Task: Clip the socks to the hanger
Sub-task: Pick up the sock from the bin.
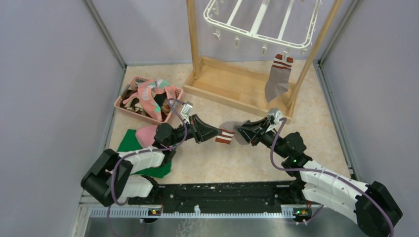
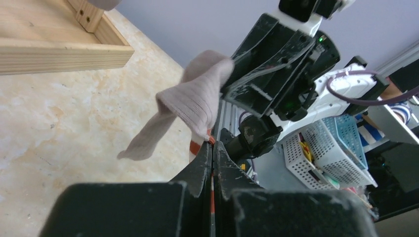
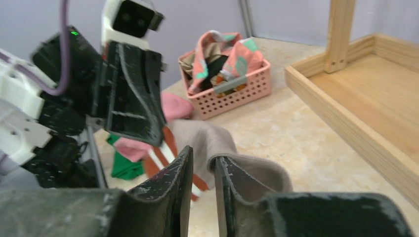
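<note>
You have the grey sock mid-frame in the top view. The left gripper is clenched on its striped cuff. The right gripper has its jaws slightly parted around the foot, grip unclear. This is likely a handover before the hanger, upper right.

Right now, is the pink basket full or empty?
Full: socks heap above the rim of the pink basket, seen from overhead and the right wrist.

Your right end effector has its fingers slightly apart around a fold of the grey-brown fabric sock; the left end effector pinches its red-white striped cuff.
</note>
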Robot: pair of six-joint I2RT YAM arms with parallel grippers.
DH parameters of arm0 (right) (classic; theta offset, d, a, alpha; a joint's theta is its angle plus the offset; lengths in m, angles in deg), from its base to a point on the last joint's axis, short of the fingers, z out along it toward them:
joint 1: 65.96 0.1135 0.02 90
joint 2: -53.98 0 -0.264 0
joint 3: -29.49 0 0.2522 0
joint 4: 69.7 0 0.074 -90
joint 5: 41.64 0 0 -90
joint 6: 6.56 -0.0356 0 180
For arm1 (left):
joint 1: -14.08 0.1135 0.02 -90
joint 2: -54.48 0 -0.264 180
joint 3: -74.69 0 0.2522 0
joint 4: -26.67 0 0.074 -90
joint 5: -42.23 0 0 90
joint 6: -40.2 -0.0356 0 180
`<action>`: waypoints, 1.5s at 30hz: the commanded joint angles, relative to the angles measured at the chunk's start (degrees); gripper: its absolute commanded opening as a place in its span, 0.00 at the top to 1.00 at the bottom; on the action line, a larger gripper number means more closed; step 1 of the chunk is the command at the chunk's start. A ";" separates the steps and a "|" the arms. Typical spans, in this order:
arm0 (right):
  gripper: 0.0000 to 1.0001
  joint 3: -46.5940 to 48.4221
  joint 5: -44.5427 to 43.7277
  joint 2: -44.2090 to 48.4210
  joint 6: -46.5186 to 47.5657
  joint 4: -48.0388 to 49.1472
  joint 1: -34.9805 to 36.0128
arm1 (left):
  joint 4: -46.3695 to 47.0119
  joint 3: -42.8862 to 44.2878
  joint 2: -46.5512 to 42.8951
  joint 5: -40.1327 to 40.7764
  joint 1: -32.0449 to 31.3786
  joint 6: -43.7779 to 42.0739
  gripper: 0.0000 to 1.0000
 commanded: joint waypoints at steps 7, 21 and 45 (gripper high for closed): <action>0.40 2.49 -5.38 4.76 8.00 -7.65 0.54 | -12.89 -1.55 -14.32 14.07 3.19 10.04 1.00; 0.17 -1.81 6.23 -0.80 24.27 7.64 5.27 | -21.13 2.40 -16.37 17.42 3.09 18.87 1.00; 0.44 3.63 -14.24 -15.90 43.99 16.93 20.59 | -10.38 2.66 -10.05 13.57 1.16 24.15 1.00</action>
